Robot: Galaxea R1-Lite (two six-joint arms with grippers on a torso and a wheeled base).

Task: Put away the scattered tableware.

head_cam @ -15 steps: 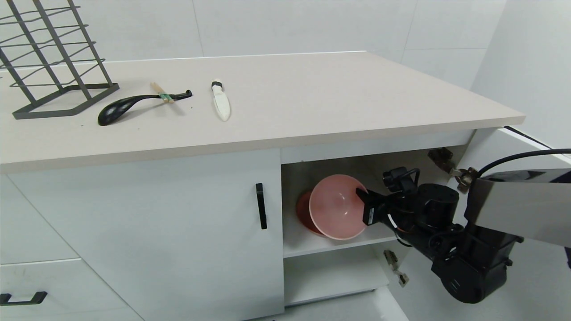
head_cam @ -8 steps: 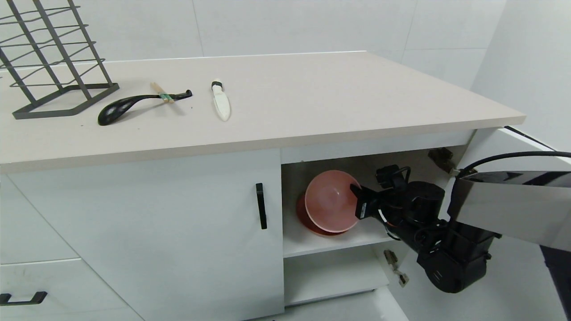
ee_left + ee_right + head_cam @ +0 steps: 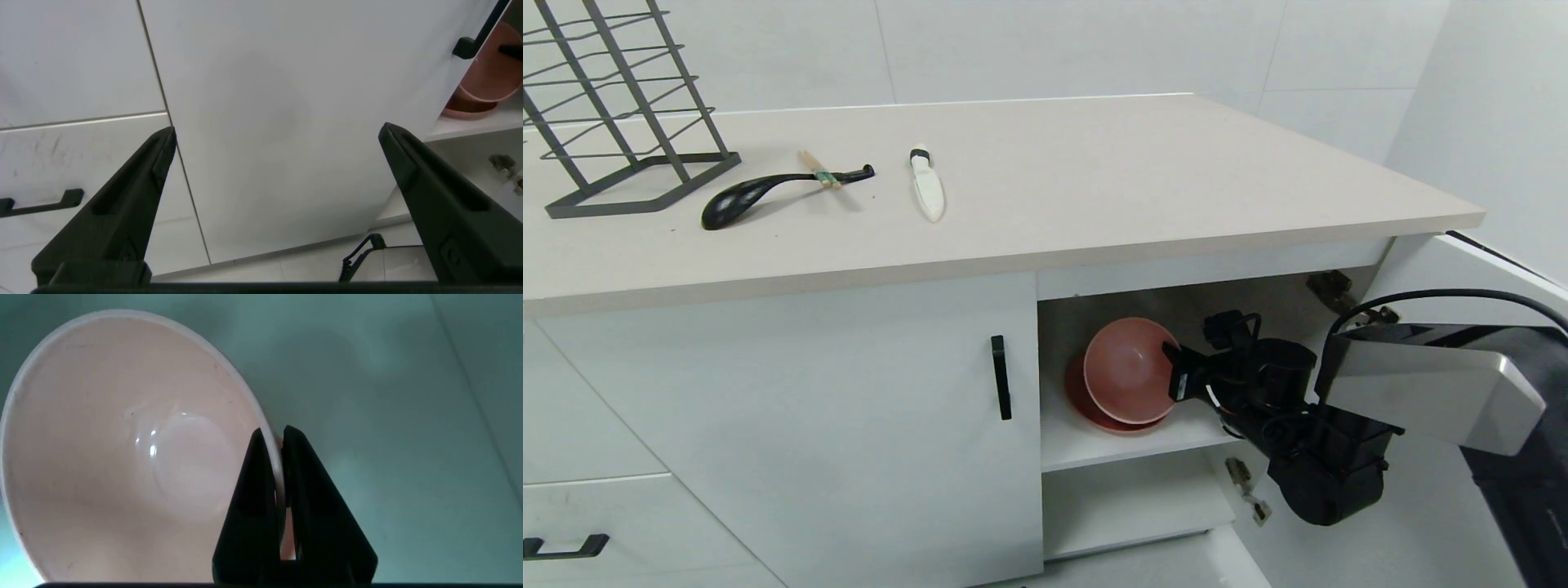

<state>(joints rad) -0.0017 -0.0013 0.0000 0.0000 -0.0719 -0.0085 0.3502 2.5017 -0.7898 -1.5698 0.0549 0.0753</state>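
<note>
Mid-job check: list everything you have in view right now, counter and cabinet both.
wire rack: one, dark grey, countertop's left end.
spoon: one, black, on the countertop beside the rack.
chopsticks: one pair, wooden, crossing the spoon's handle.
white utensil: one, on the countertop right of the spoon.
pink bowl: one, tilted on edge over the open cabinet's upper shelf.
red dish: one, upper shelf, behind the bowl.
cabinet door: one, white with a black handle, closed, left of the open compartment.
right gripper: shut on the bowl's rim.
left gripper: open, facing the closed door.
</note>
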